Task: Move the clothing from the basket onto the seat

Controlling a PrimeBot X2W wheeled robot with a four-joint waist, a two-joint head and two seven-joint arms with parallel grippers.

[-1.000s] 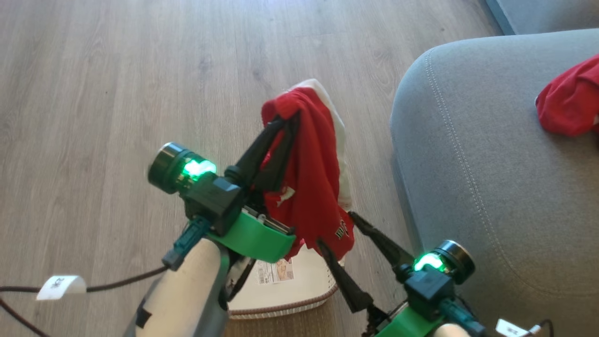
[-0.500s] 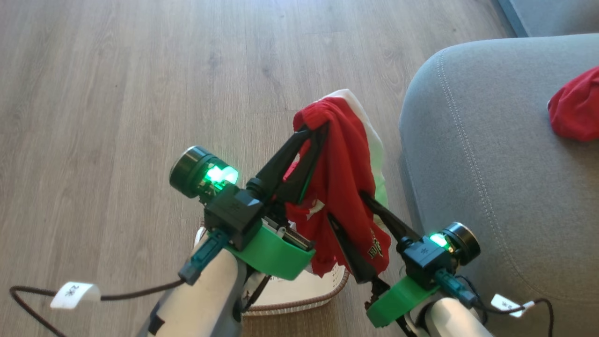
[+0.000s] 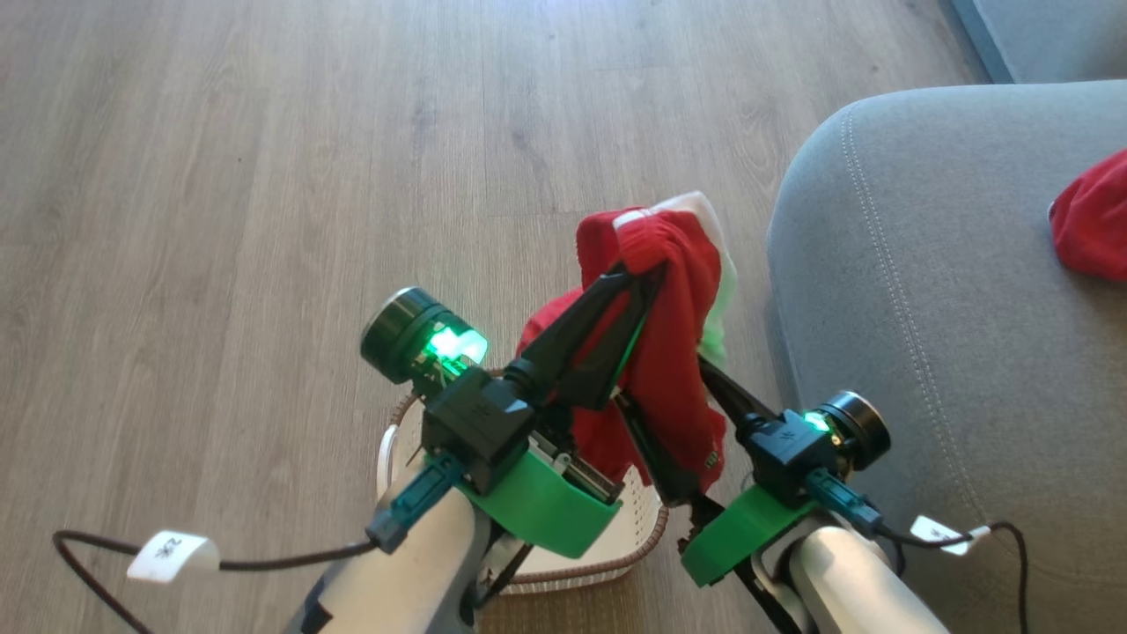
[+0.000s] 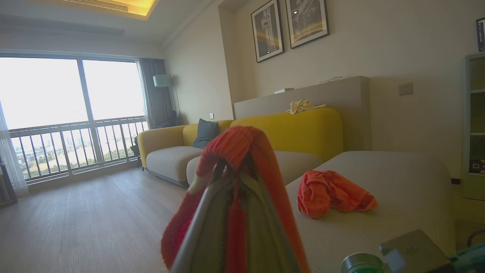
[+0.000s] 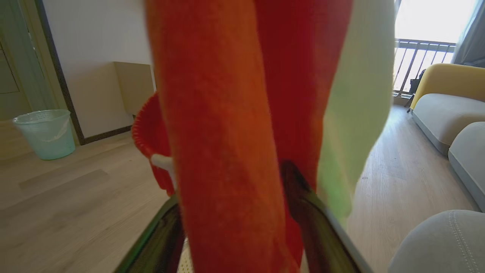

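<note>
Left gripper (image 3: 645,275): two long dark fingers pressed together, pinching a soft bright red garment with white trim (image 3: 678,370) close to its top fold. The cloth drapes over the fingertips and hangs straight down, off the floor. In the left wrist view the same red fabric (image 4: 235,151) wraps over the closed finger ends. Right gripper (image 3: 660,380): fingers spread wide, one on each side of the hanging cloth, not clamped on it. In the right wrist view the red and pale fabric (image 5: 227,113) falls between the two fingers. A small cream-white perforated plastic basket with brown woven-look rim (image 3: 577,577) sits on the grey-brown wood plank floor (image 3: 220,220), near the robot, mostly hidden behind both arms. The held garment hangs above it; cannot tell if the hem clears the rim. A large grey fabric-upholstered seat cushion with lighter double stitching (image 3: 924,335) lies to the right, just beside the basket. A plain red garment (image 3: 1092,224) lies crumpled on the seat at the far right edge, well apart from the held one. In the left wrist view it (image 4: 333,193) rests on the cushion top.
</note>
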